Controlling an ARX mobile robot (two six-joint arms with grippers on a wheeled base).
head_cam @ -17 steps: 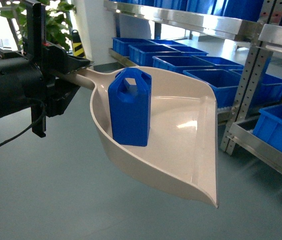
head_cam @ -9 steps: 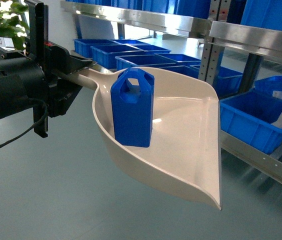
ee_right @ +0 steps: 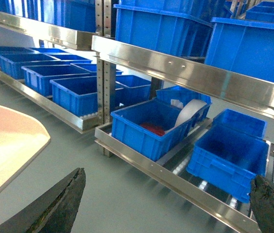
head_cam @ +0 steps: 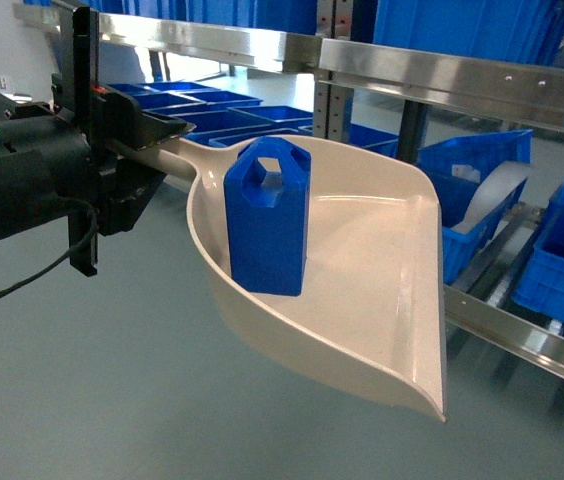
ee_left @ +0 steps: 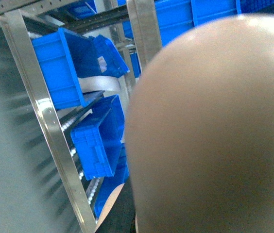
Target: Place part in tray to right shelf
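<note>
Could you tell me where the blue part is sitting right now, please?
In the head view the part stands upright inside the tray, near its handle end at centre-left, with the right shelf beyond the tray's lip.

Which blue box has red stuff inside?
The crate at the shelf's front left corner, beside the post. Red shows on its floor; the other crates show none.

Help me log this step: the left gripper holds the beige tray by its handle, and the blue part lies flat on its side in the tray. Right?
Not quite. In the head view the part stands upright in the tray, its pierced lug on top, not on its side. The rest holds: the left gripper holds the tray by its handle.
</note>
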